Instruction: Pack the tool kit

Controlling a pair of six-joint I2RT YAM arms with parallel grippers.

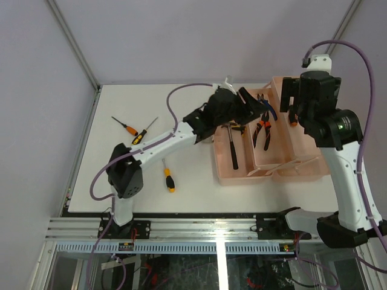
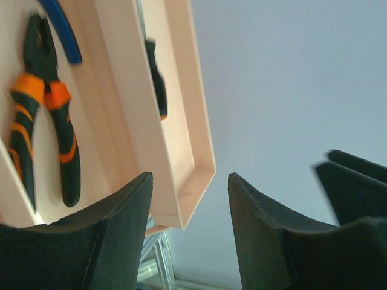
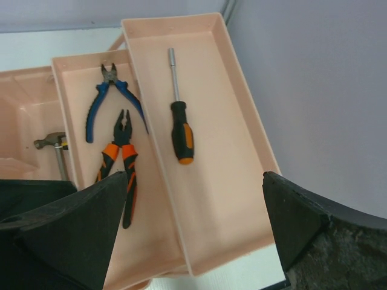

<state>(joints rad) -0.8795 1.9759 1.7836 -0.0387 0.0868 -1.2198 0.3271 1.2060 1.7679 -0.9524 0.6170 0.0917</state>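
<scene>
A yellow-and-black-handled screwdriver (image 1: 169,179) lies by the near edge of the white table (image 1: 193,193). On the table's right side stands the open salmon-pink plastic toolbox (image 1: 302,172). It holds a small hammer (image 1: 233,151), orange-and-black pliers (image 1: 262,132), blue-handled pliers (image 3: 110,81) and an orange-and-black screwdriver (image 3: 180,133). Towards the left edge lie a slim orange-handled screwdriver (image 1: 125,125) and a second yellow-and-black screwdriver (image 1: 143,133). The left gripper (image 2: 190,181) hovers over the toolbox, partly spread and empty. The right gripper (image 3: 193,181) is spread wide and empty.

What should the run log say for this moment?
left gripper open, empty, above toolbox | right gripper open, empty | packed: hammer, blue pliers, orange pliers, black-orange screwdriver | on table: three screwdrivers
</scene>
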